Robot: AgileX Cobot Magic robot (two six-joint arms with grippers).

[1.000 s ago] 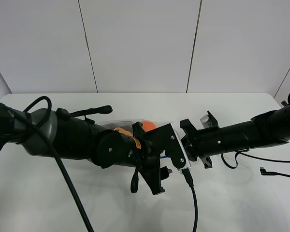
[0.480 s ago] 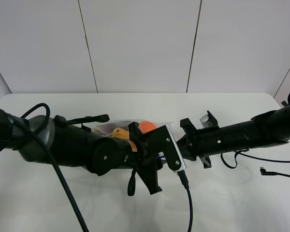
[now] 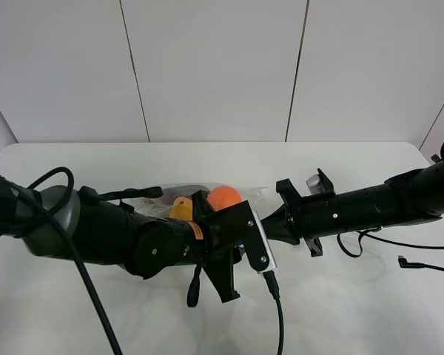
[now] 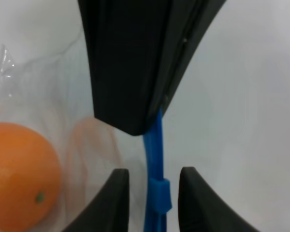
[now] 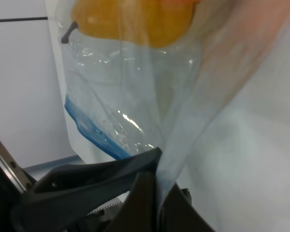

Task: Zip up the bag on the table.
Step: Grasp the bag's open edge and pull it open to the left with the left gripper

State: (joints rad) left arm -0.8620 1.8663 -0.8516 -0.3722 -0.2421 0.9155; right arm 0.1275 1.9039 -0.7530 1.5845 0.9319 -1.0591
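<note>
The clear bag lies on the white table, with an orange and a yellow item inside. My left gripper is over its near edge. In the left wrist view the left gripper is partly open around the blue zipper strip, with the blue slider just behind the fingertips and the orange beside it. My right gripper holds the bag's right end. In the right wrist view the right gripper is shut on the plastic near the blue strip.
A loose black cable with a plug lies on the table at the right. The left wrist camera's cable hangs toward the front edge. White wall panels stand behind the table. Both arms cover much of the bag.
My left gripper has slid left along the bag's near edge, away from the right gripper, and more of the orange shows. The right arm has stayed in place.
</note>
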